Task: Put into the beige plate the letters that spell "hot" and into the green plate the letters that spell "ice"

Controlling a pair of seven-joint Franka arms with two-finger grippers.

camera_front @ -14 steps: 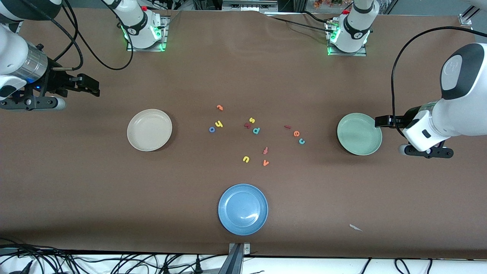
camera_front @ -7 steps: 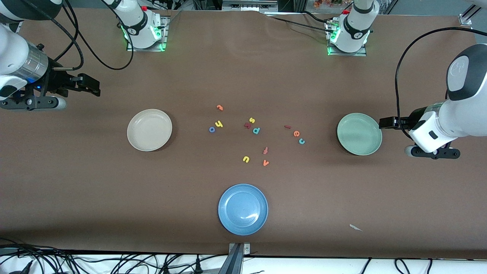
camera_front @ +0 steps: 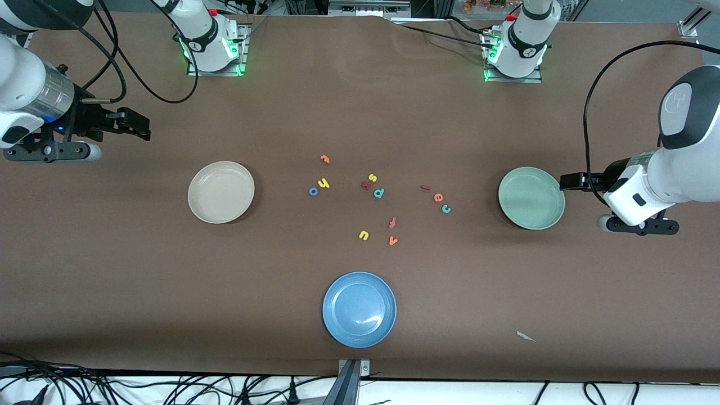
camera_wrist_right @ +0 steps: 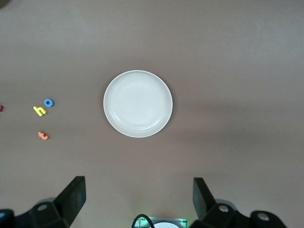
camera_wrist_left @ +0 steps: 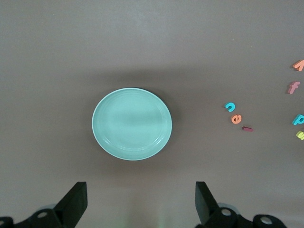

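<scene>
**Nothing picked yet: start with the letters nearest each plate**

The brown table (camera_front: 360, 112) carries three plates. The beige plate (camera_front: 221, 192) lies toward the right arm's end, the green plate (camera_front: 531, 198) toward the left arm's end, and a blue plate (camera_front: 359, 309) sits near the table's front edge at mid-length (it plays no part). All three are bare.

The right gripper (camera_front: 135, 125) hangs over the table near the right arm's end, jaws spread wide and holding nothing. The left gripper (camera_front: 569, 181) hovers just beside the green plate's rim at the left arm's end, likewise wide and empty.

The letters are scattered mid-table between the two plates. For "hot": the yellow "h" (camera_front: 323, 183) and blue "o" (camera_front: 313, 192) lie almost touching, the orange "t" (camera_front: 324, 159) a little farther from the front camera. For "ice": the dark red "i" (camera_front: 425, 188), orange "e" (camera_front: 438, 197) and teal "c" (camera_front: 446, 209) run in a short line nearer the green plate.

Each arm would do best taking its own cluster, descending straight down with jaws narrowed first, since "h" and "o" sit close enough that a wide grasp could nudge the neighbour. Leave the "s" (camera_front: 372, 178), "p" (camera_front: 379, 193), "u" (camera_front: 364, 235) and "v" (camera_front: 393, 241) alone.
</scene>
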